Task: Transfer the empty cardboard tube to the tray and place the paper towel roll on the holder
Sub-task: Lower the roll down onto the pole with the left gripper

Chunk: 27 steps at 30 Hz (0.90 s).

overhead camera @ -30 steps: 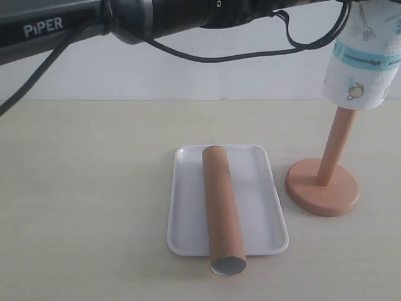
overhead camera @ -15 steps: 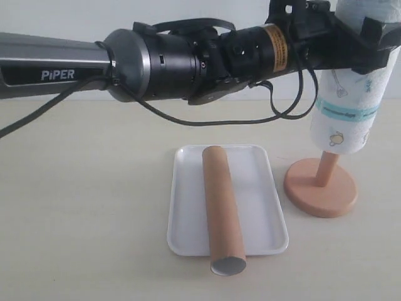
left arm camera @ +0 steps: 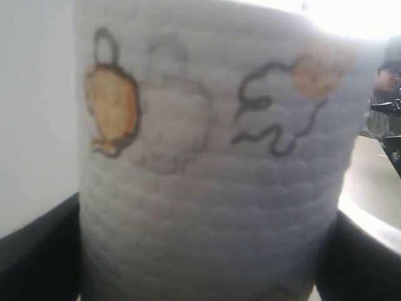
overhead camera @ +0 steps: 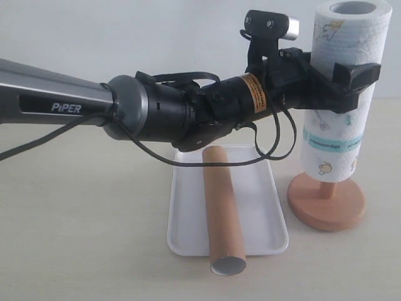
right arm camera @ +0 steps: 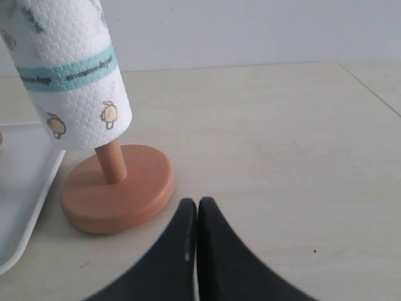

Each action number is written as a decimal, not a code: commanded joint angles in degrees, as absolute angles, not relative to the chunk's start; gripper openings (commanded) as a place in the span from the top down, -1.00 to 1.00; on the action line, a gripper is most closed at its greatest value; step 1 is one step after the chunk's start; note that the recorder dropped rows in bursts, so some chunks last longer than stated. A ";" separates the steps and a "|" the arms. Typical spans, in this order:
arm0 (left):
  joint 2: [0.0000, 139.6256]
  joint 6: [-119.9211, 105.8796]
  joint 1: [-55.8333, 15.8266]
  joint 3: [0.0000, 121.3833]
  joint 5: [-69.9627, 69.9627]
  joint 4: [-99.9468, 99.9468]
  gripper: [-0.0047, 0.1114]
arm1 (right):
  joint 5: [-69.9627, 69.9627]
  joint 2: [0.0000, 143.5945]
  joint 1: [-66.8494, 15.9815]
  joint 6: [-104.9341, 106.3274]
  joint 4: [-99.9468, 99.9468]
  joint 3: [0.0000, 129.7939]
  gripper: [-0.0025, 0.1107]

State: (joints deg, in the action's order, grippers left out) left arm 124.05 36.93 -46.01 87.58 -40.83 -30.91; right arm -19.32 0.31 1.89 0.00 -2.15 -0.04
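Tabletop [overhead camera: 75, 238], pale beige and matt, runs back to a plain white wall [overhead camera: 125, 37]. At the centre of the exterior view lies the white tray [overhead camera: 185, 213], its long sides running from 12 to 6 o'clock. The empty cardboard tube [overhead camera: 220, 200] lies in it along the same line, and its 6 o'clock end juts out over the tray's near rim. At the tray's 3 o'clock, just beside it but apart from the rim, stands the holder [overhead camera: 326, 210]. The paper towel roll [overhead camera: 335, 132] sits upright over the holder's pole [overhead camera: 324, 190]. A short stretch of that pole shows beneath the roll's lower end.

The left arm [overhead camera: 138, 116] reaches in from 9 o'clock, nearly level above the tray. The left gripper [overhead camera: 341, 78] has its jaws spread wide and clamped on either side of the roll's upper half. The right gripper [right arm camera: 197, 210] hangs low over bare table near the holder, apart from it, with its jaws pressed together on nothing.
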 commanded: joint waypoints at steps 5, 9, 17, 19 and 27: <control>126.91 35.87 -45.78 87.32 -42.91 -30.60 0.85 | -19.19 0.00 2.16 0.00 -2.20 0.00 0.96; 127.65 35.87 -45.89 87.32 -43.05 -31.41 0.85 | -19.19 0.00 2.16 0.00 -2.20 0.00 0.96; 127.65 35.87 -45.89 87.75 -40.24 -32.36 0.82 | -19.19 0.00 2.16 0.00 -2.20 0.00 0.96; 127.65 35.87 -45.89 88.06 -38.19 -33.38 0.67 | -19.19 0.00 2.16 0.00 -2.20 0.00 0.96; 127.65 36.76 -45.89 88.01 -39.21 -33.74 -0.32 | -19.19 0.00 2.16 0.00 -2.20 0.00 0.96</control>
State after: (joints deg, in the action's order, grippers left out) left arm 128.12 36.52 -46.01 87.57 -37.53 -33.86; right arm -19.32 0.31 1.89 0.00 -2.15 -0.04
